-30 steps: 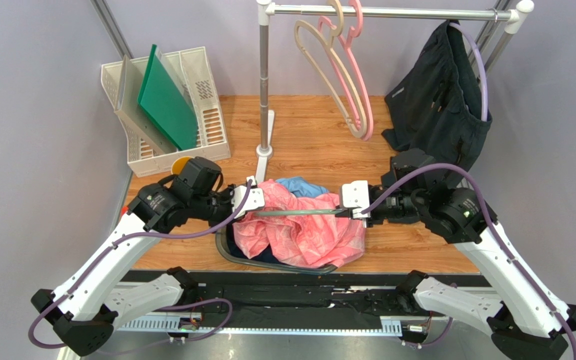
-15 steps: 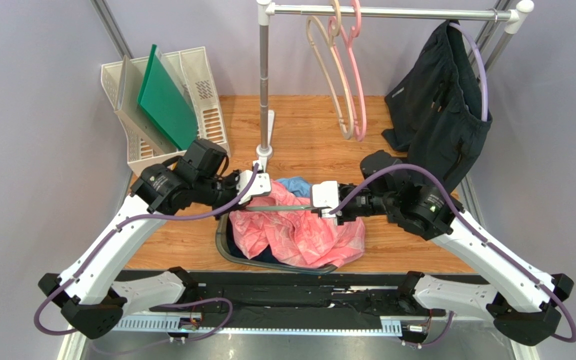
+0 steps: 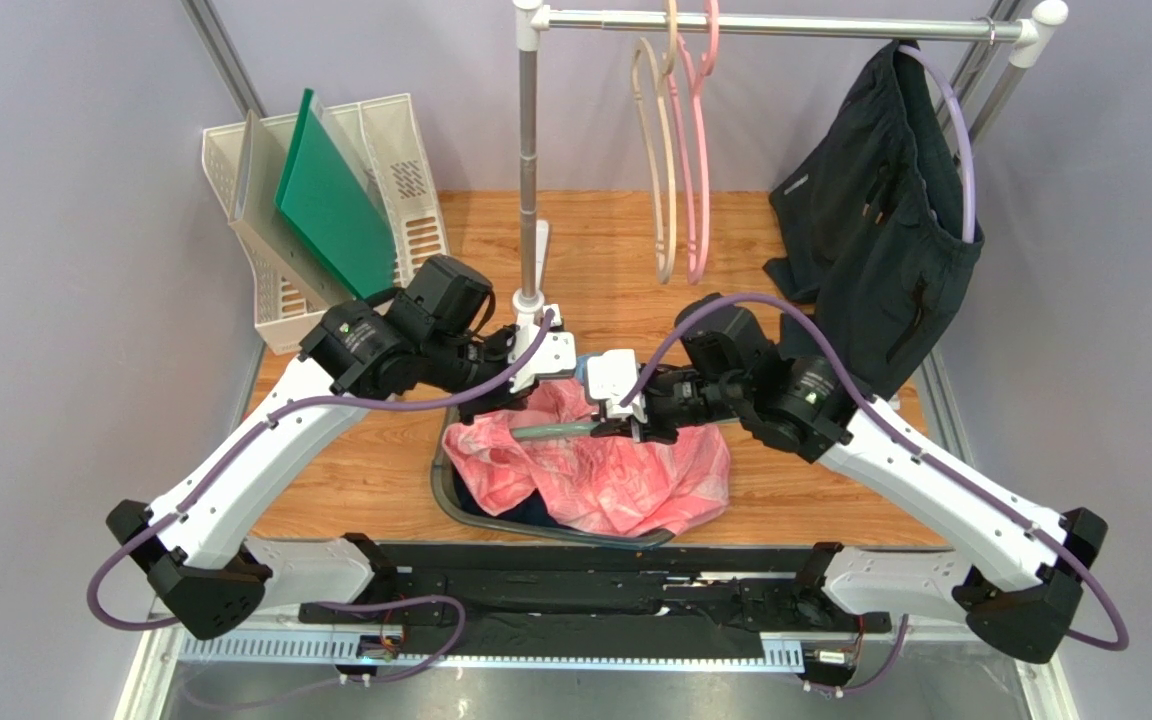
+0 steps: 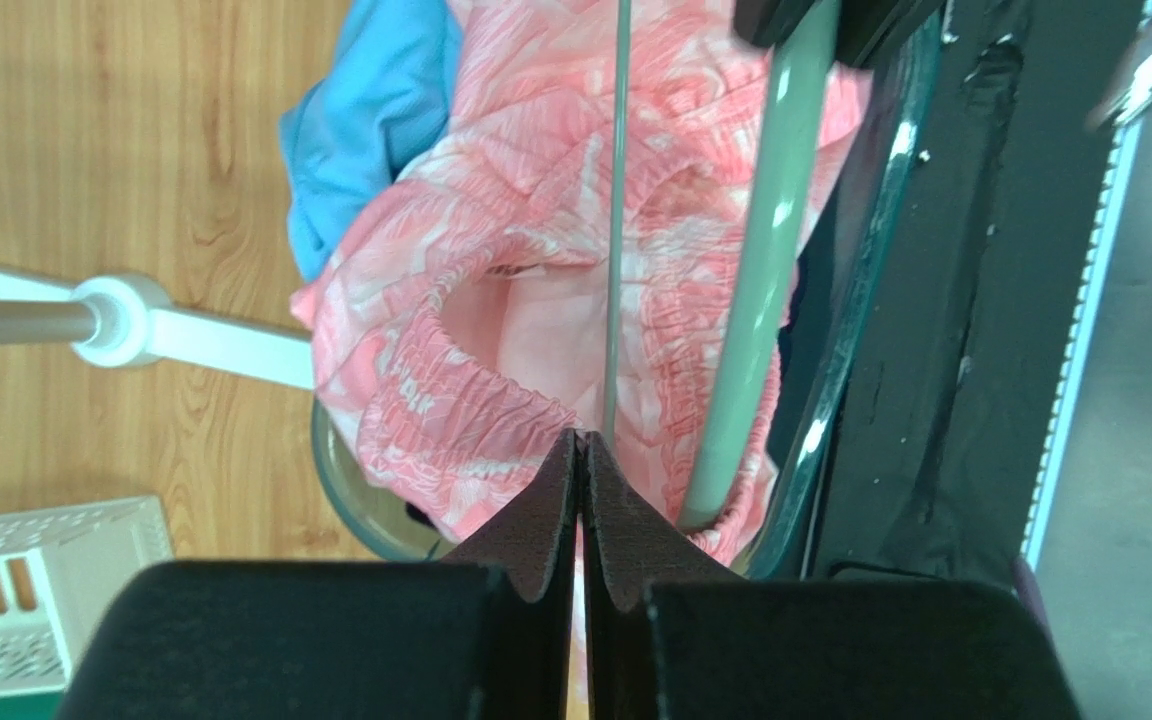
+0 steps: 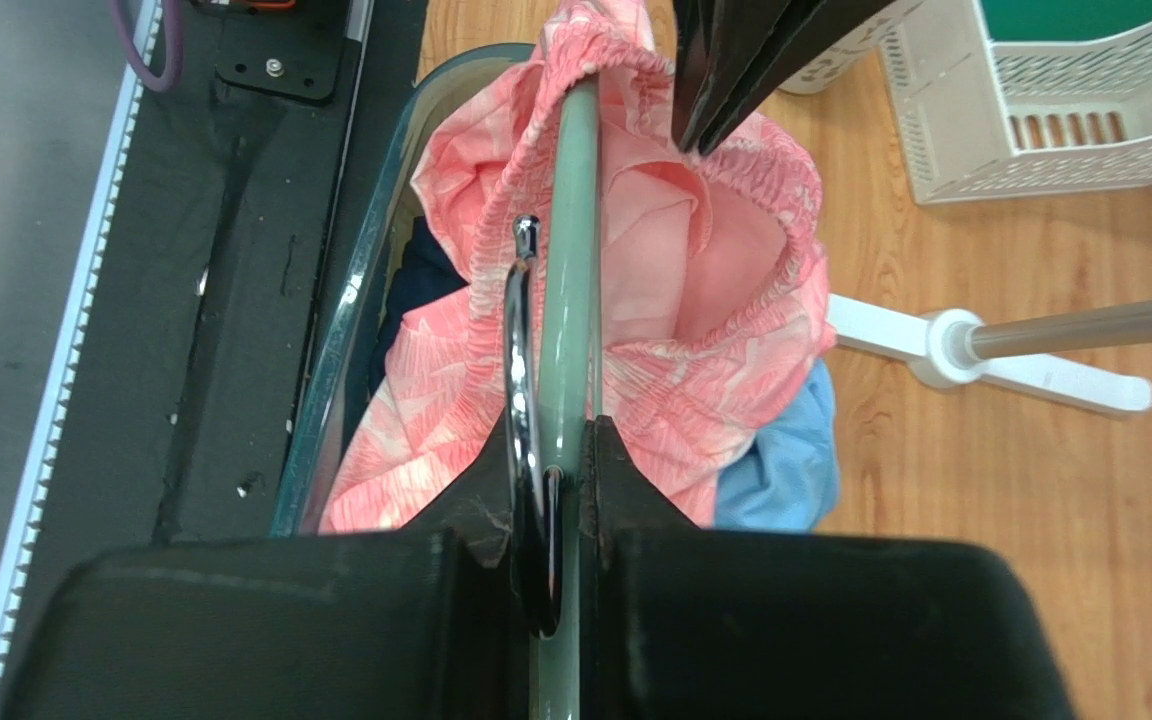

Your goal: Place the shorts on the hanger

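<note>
The salmon-pink shorts lie bunched over a dark basin at the table's near edge. My right gripper is shut on the sage-green hanger, held level, its arm reaching left into the shorts' waist opening. In the right wrist view my right gripper clamps the hanger beside its metal hook, and the waistband loops round the hanger arm. My left gripper is shut on the elastic waistband, holding it up, as the left wrist view shows.
A light blue garment lies under the shorts at the basin's far side. The rack pole and its white foot stand just behind. Beige and pink hangers and a dark navy garment hang on the rail. A white tray stands far left.
My right gripper has pushed the hanger leftward, deeper into the shorts. My left gripper has moved right and away with the waistband. The hangers on the rail have swung edge-on.
</note>
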`<state>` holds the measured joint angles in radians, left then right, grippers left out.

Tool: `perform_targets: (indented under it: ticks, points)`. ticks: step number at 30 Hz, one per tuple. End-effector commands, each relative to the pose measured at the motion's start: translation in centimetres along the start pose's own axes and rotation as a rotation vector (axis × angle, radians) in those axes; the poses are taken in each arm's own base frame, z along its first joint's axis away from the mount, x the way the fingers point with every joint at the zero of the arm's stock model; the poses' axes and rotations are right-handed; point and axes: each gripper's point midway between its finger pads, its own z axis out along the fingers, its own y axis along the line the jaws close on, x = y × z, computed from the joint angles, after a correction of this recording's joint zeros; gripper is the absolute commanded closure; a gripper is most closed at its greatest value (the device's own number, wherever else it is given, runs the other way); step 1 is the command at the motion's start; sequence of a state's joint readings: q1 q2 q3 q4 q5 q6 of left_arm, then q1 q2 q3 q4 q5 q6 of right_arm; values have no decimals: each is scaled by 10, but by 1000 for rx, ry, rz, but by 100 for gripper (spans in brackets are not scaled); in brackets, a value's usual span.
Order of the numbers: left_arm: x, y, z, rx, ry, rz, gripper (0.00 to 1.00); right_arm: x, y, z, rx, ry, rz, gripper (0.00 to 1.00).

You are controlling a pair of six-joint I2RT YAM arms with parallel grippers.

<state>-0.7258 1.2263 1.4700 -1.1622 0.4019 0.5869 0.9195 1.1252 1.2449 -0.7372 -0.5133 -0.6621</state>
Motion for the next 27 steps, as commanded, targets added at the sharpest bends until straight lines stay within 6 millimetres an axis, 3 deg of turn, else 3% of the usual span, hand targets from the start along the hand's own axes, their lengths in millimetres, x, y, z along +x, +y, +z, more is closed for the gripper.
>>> perform_targets:
  ticks: [1, 5, 9, 14, 17, 18, 19, 20, 21, 23, 27]
  points:
    - [-24, -8, 0, 42, -111, -5, 100, -39, -16, 7, 32, -135, 14, 100]
    - [-19, -17, -3, 38, -130, -18, 100, -14, -37, 10, 176, -66, 84, 100]
    - [-11, -20, -7, 12, -129, -29, 100, 1, -40, 5, 212, -63, 146, 100]
    - [-14, -21, -3, 41, -129, -41, 100, -16, -40, 10, 179, -133, 141, 100]
    - [-11, -20, -15, 34, -127, -6, 62, -20, -44, 7, 193, -136, 124, 100]
    - [-15, -21, -21, 52, -163, -9, 38, -21, -43, 5, 192, -139, 117, 100]
    - [-8, -5, -32, 3, -182, -57, 27, -20, -42, 3, 195, -140, 109, 100]
    - [-5, -2, -39, -8, -198, -32, 20, -17, -39, 4, 190, -135, 106, 100]
    - [-2, 3, -44, -21, -207, -22, 13, -18, -39, 0, 197, -144, 96, 100]
    - [11, 9, -49, -47, -172, 85, 11, -16, -35, 0, 191, -145, 93, 100]
    - [34, 10, -38, -52, -108, 162, 5, -18, -35, -1, 193, -153, 85, 100]
